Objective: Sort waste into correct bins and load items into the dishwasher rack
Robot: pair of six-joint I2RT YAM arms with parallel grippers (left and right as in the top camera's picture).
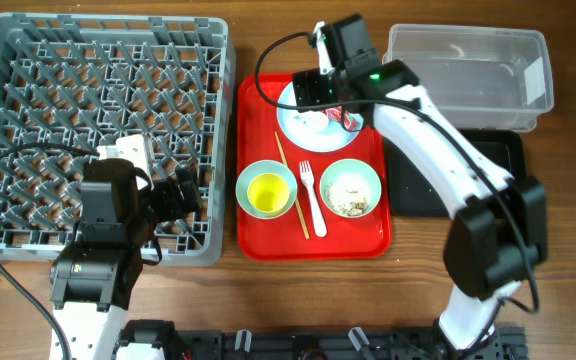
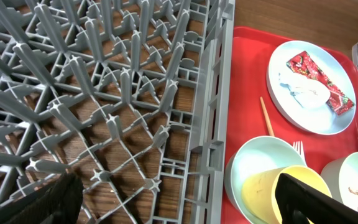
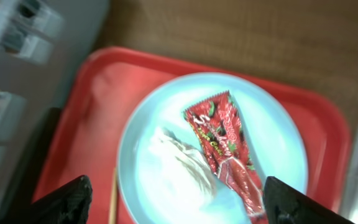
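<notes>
A pale plate on the red tray holds a red snack wrapper and a white paper wad. My right gripper hovers open above the plate. In the right wrist view its jaws straddle the wad and wrapper. A yellow cup sits in one mint bowl. The other bowl holds crumbs. The white fork and wooden stick lie between them. My left gripper is open and empty over the grey rack's front right corner.
The flat red tray lies just right of the rack. A clear tub stands at the back right. A black tray lies in front of it, partly under my right arm. In the left wrist view the rack wall borders the tray.
</notes>
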